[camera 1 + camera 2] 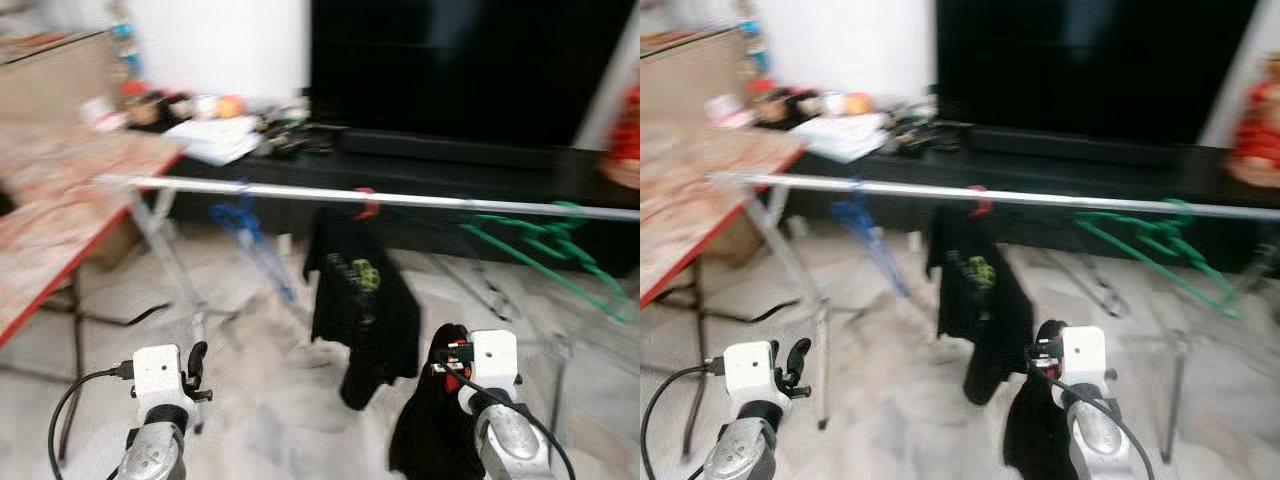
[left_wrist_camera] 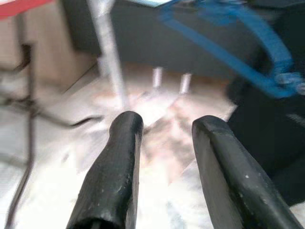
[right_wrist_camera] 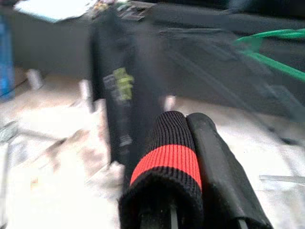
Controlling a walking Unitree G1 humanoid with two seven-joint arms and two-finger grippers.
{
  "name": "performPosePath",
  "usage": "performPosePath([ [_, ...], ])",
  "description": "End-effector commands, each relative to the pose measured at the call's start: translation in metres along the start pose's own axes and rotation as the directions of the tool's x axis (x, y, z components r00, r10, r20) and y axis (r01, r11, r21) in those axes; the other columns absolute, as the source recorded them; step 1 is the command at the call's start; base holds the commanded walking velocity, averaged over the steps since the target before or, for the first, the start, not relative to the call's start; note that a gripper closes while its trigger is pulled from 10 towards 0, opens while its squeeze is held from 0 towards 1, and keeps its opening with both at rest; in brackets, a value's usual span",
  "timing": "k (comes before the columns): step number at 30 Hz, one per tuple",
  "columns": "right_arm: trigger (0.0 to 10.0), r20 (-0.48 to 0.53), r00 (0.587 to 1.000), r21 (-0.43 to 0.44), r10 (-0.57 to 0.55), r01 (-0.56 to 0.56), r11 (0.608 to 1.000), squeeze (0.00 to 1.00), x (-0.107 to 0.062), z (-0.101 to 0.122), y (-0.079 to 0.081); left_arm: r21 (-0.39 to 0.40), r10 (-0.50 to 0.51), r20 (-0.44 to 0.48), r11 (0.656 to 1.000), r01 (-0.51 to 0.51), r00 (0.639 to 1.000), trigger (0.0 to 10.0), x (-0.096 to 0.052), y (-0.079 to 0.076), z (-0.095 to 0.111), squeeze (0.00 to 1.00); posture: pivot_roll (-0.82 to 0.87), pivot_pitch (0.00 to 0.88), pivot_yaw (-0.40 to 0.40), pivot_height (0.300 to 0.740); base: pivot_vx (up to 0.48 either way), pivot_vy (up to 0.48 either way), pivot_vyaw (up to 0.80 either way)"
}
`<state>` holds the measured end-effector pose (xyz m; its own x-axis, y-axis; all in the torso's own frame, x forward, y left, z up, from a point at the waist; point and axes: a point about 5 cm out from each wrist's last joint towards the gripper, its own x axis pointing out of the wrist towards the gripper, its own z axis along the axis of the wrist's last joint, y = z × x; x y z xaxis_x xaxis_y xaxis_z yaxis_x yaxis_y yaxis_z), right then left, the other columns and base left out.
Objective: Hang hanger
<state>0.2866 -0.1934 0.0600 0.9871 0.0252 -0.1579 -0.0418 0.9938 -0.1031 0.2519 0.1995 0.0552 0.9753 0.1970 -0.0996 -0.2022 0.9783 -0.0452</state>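
Nearest you, at about 7 o'clock in the head view, the left end effector [image 2: 164, 157] hangs low over the pale marbled floor [image 1: 270, 420] with its two black fingers spread and nothing between them. At about 5 o'clock, the right end effector [image 3: 190, 157] is pinched on a black garment [image 1: 430, 420] with a red band across its ribbed cuff; the cloth drapes down below the wrist. You cannot make out a hanger inside that cloth.

Further out, a silver rail [image 1: 400, 200] crosses the scene from 9 to 3 o'clock, blurred. On it, near the middle, a red hanger hook [image 1: 366, 205] carries a black T-shirt [image 1: 362, 290] with a yellow-green print, hanging just beyond the right end effector. A blue hanger [image 1: 245, 235] hangs on the rail toward 10 o'clock, and a green hanger hangs toward 2 o'clock.

At 9 o'clock, a red-edged counter [image 1: 60, 220] reaches in from the side. Beyond the rail, a low dark cabinet [image 1: 480, 165] holds white papers [image 1: 215, 138] and small clutter at 11 o'clock, with a large black screen [image 1: 460, 60] above at 12 o'clock
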Motion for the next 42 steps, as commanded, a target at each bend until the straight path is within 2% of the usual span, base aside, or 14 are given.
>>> performPosePath([
  [1, 10.0, 0.043, 0.999, -0.011, -0.019, 0.02, 1.0, 0.0, 0.002, 0.009, -0.007, -0.013, -0.023, 0.01, 1.0, 0.023, 1.0, 10.0, 0.002, -0.004, 0.005, 0.0, 0.08, 0.0, -0.03, 0.74, 0.0, 0.0, 0.8],
  [4, 10.0, 0.035, 0.999, -0.01, -0.028, 0.028, 1.0, 0.0, 0.001, 0.007, -0.009, -0.006, -0.03, 0.002, 1.0, 0.03, 1.0, 10.0, 0.003, -0.004, 0.005, 0.0, 0.08, 0.0, -0.026, 0.74, 0.0, 0.0, 0.8],
  [6, 10.0, 0.03, 0.999, 0.02, -0.039, 0.039, 0.999, 0.0, 0.0, 0.005, -0.01, 0.017, -0.052, -0.014, 0.999, 0.052, 0.999, 10.0, 0.003, -0.006, 0.003, 0.0, 0.08, 0.0, -0.021, 0.74, 0.0, 0.0, 0.0],
  [10, 10.0, 0.023, 0.999, 0.024, -0.049, 0.048, 0.999, 0.0, -0.001, 0.002, -0.011, 0.04, -0.075, -0.019, 0.996, 0.076, 0.997, 10.0, 0.003, -0.009, 0.003, 0.0, 0.08, 0.0, -0.013, 0.74, 0.0, -0.064, 0.0],
  [21, 10.0, -0.015, 0.996, 0.035, -0.086, 0.087, 0.996, 0.0, -0.005, -0.01, -0.016, 0.052, -0.091, -0.025, 0.994, 0.092, 0.996, 10.0, 0.003, -0.009, 0.004, 0.0, 0.08, 0.0, -0.006, 0.74, 0.0, -0.476, 0.0],
  [31, 10.0, -0.013, 0.998, 0.034, -0.056, 0.056, 0.998, 0.0, -0.003, -0.01, -0.015, 0.045, -0.088, -0.026, 0.995, 0.089, 0.996, 10.0, 0.002, -0.009, 0.005, 0.0, 0.07, 0.0, -0.006, 0.74, 0.0, -0.468, 0.0],
  [37, 10.0, -0.074, 0.997, 0.011, -0.021, 0.022, 1.0, 0.0, -0.004, -0.024, -0.015, 0.024, -0.09, -0.037, 0.996, 0.091, 0.995, 10.0, 0.002, -0.01, 0.003, 0.0, 0.07, 0.0, -0.007, 0.74, 0.0, -0.047, 0.0],
  [42, 10.0, -0.162, 0.987, 0.013, -0.014, 0.016, 1.0, 0.0, -0.006, -0.045, -0.017, 0.015, -0.085, -0.04, 0.996, 0.086, 0.996, 10.0, 0.003, -0.01, 0.004, 0.0, 0.06, 0.0, 0.002, 0.74, 0.0, 0.0, 0.0],
])
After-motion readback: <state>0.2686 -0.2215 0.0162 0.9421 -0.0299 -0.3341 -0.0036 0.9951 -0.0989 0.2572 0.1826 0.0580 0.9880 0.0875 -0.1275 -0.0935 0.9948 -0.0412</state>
